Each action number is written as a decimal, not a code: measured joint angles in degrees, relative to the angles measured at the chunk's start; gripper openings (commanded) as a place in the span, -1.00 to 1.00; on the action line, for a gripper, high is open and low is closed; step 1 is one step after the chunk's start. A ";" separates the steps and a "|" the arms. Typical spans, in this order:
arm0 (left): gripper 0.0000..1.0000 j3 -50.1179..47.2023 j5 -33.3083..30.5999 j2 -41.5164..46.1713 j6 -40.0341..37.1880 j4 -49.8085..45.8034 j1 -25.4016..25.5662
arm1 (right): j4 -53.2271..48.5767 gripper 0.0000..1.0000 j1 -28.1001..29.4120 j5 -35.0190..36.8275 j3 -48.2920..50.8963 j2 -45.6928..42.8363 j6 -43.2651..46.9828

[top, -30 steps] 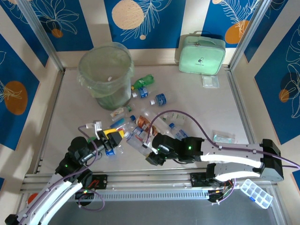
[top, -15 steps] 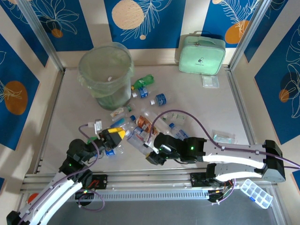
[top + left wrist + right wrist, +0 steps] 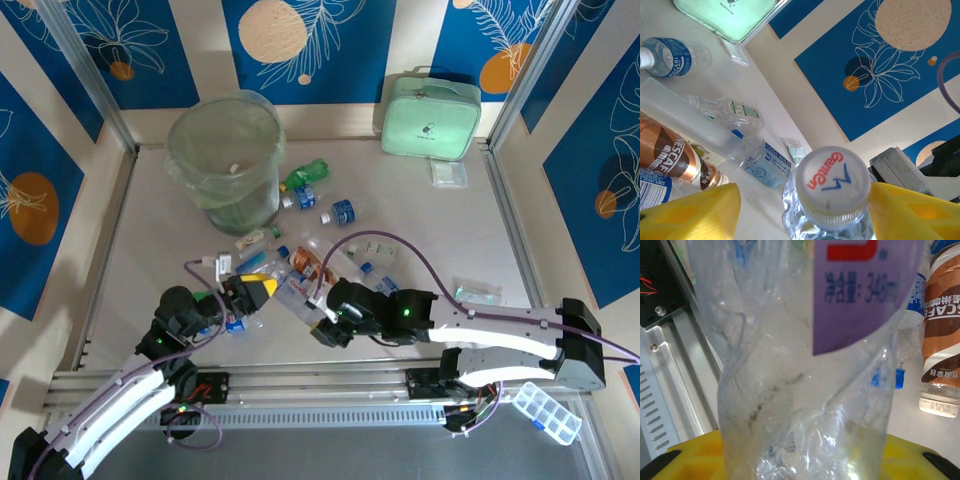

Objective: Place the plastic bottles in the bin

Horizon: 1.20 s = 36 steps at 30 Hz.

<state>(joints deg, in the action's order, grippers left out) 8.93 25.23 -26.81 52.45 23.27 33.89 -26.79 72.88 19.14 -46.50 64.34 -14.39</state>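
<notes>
**Both arms in the bottle pile, bin at the far left**

From my overhead feed, the plastic bottles (image 3: pixel 310 262) lie scattered across the middle of the desk (image 3: pixel 430 250), between the arms and the bin (image 3: pixel 238 200). The bin stands upright at the far left with its pale green liner folded over the rim. A green bottle (image 3: pixel 305 176) and a blue-labelled bottle (image 3: pixel 343 211) lie just beside its base. The mint green case (image 3: pixel 430 115) sits against the back wall, well apart from all of this.

My left jaws stand part open astride a white-capped bottle (image 3: pixel 832 186). One yellow finger (image 3: pixel 910 212) touches it, and there is a gap on the other side. I cannot tell whether they have a hold on it.

My right jaws are closed on a crushed clear bottle (image 3: pixel 790 390) with a purple label (image 3: pixel 865 295). A brown coffee bottle (image 3: pixel 940 340) lies on the desk just beside it.
</notes>
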 measured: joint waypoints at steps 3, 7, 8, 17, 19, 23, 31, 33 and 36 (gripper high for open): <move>0.31 0.17 0.22 -0.04 -0.04 0.31 0.00 | 0.55 -0.15 0.00 -0.42 0.00 0.98 0.04; 0.30 0.98 0.24 0.07 -0.42 0.28 0.00 | 0.74 -0.15 0.00 -1.07 -0.02 2.25 0.09; 0.30 1.09 0.24 0.15 -0.42 0.31 0.00 | 0.90 -0.15 0.00 -1.16 -0.02 2.49 0.09; -0.16 1.09 0.09 0.50 -1.68 -0.37 -0.02 | 2.64 -0.16 -0.02 -1.66 -1.44 5.29 1.14; -0.27 1.09 0.02 0.50 -1.75 -0.66 -0.02 | 3.15 -0.16 -0.04 -1.81 -1.51 5.33 1.20; -0.41 1.09 -0.02 0.50 -1.75 -0.55 -0.02 | 3.26 -0.16 -0.26 -2.03 -1.51 5.38 1.57; -0.69 1.09 -0.22 1.73 -1.49 -0.59 -0.02 | 3.74 0.02 -0.74 -2.23 -1.49 5.35 2.01; -0.72 1.09 -0.24 2.32 -1.49 -0.59 -0.02 | 4.13 0.12 -1.03 -2.36 -1.36 5.35 2.19; -0.76 1.09 -0.42 3.04 -1.51 -0.74 -0.02 | 4.76 0.27 -1.31 -2.43 -1.03 5.22 2.03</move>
<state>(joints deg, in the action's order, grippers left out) 10.02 24.82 -23.77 50.94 22.52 33.87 -22.02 71.57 16.71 -47.53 69.56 -12.36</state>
